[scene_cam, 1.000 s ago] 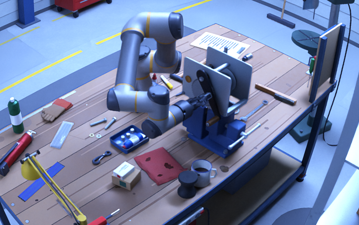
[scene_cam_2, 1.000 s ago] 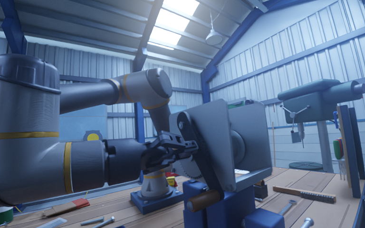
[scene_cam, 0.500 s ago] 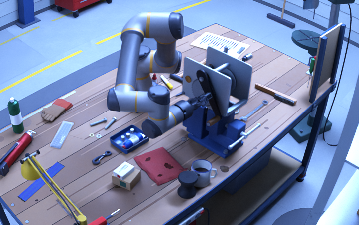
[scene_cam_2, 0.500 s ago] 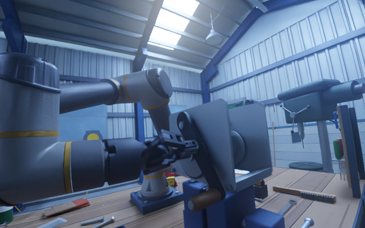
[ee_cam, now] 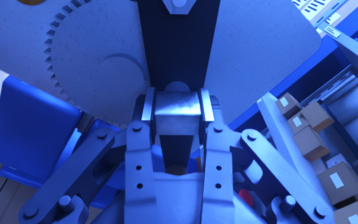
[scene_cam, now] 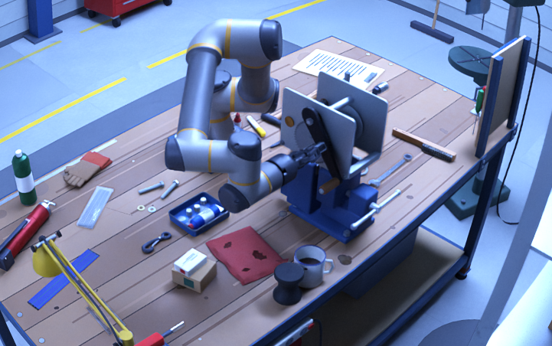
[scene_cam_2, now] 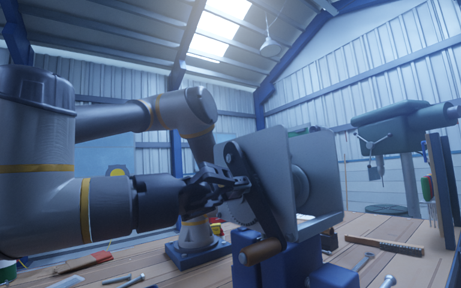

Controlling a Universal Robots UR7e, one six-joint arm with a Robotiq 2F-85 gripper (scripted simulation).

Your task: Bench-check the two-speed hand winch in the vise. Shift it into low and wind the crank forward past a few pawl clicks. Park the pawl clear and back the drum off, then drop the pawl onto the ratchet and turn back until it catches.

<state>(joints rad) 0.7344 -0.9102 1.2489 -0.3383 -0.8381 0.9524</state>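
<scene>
A short steel block is fixed on the winch's dark crank arm point(ee_cam: 177, 44), partway along it, and my gripper point(ee_cam: 177, 104) is clamped around it. The winch point(scene_cam: 333, 116) stands in the blue vise point(scene_cam: 329, 202) at mid-bench. The crank arm point(scene_cam: 321, 142) slopes down from its hub near the plate's top to a brown wooden handle point(scene_cam: 328, 186) above the vise jaw. A toothed ratchet wheel point(ee_cam: 86, 63) shows to the left of the arm. The pawl is hidden from me.
The vise jaw point(ee_cam: 33, 130) sits close on the left of my fingers. On the bench near the arm lie a blue parts tray point(scene_cam: 198, 213), a red rag point(scene_cam: 245, 254), a mug point(scene_cam: 312, 264) and a wrench point(scene_cam: 389, 170).
</scene>
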